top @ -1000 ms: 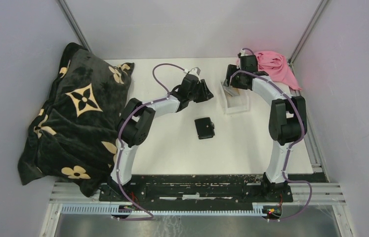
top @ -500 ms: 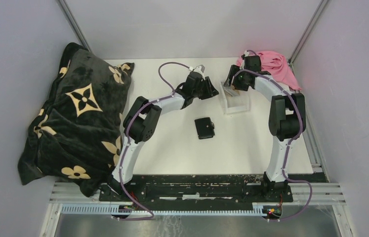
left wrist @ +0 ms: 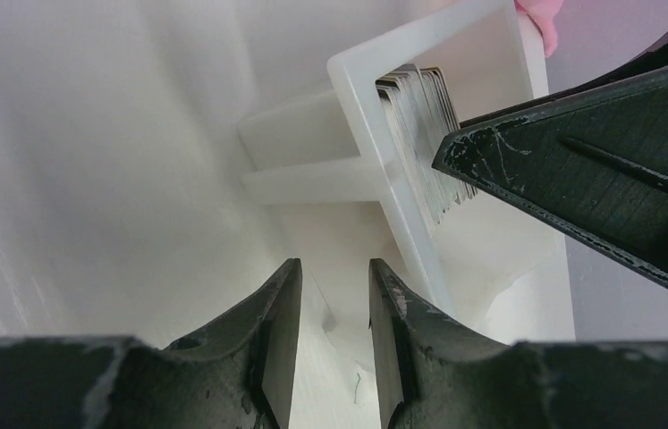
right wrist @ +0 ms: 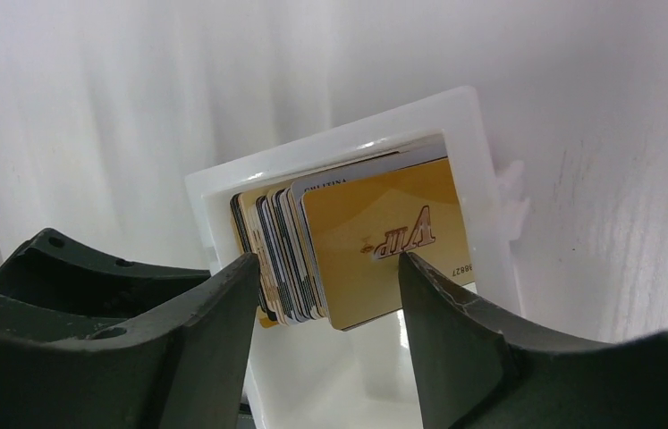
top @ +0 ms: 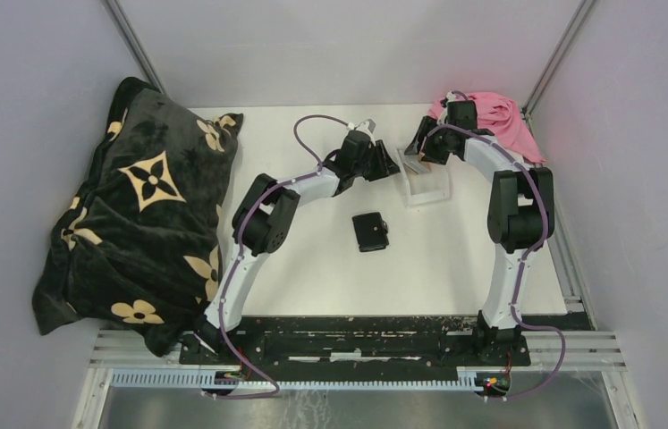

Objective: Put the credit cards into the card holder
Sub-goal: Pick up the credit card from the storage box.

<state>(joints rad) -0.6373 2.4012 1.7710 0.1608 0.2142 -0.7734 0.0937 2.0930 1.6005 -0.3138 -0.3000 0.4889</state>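
The credit cards [right wrist: 330, 259] stand on edge as a stack in a white plastic tray [right wrist: 482, 161], with a gold card [right wrist: 393, 237] at the front. My right gripper [right wrist: 328, 268] is open, with one finger on each side of the stack's lower end. In the top view it [top: 420, 152] is at the tray's [top: 428, 189] far end. My left gripper [top: 390, 164] is just left of the tray, its jaws narrowly open [left wrist: 334, 273] with nothing between them, and the cards [left wrist: 419, 125] lie ahead to the right. The card holder [top: 370, 231], a black wallet, lies closed mid-table.
A black blanket with gold flowers [top: 133, 214] fills the left side. A pink cloth [top: 504, 116] lies at the back right corner behind the tray. Grey walls and metal posts close in the table.
My left gripper has swung right, up to the tray's left wall. My right wrist has turned and come down slightly over the tray's far end.
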